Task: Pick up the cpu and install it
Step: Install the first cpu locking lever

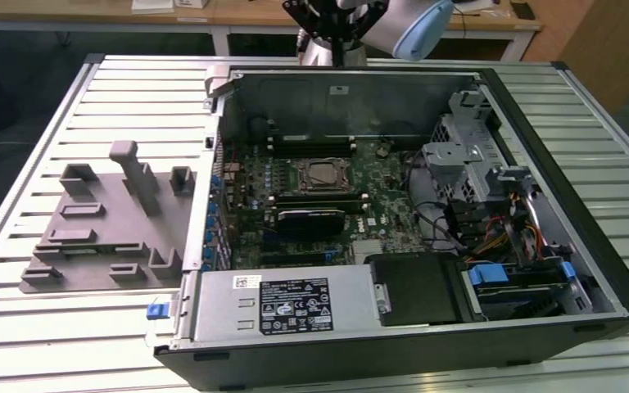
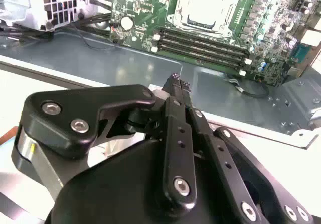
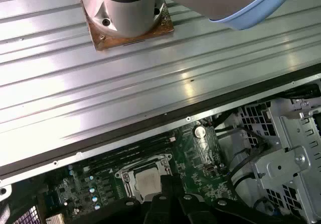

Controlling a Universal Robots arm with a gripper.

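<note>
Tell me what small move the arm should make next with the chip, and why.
Probably none toward a pick: I'd lift the gripper straight up a little, clear of the case. Its fingers look closed with nothing between them, and the chip already appears to lie flat inside the socket on the board, so it seems placed.
</note>
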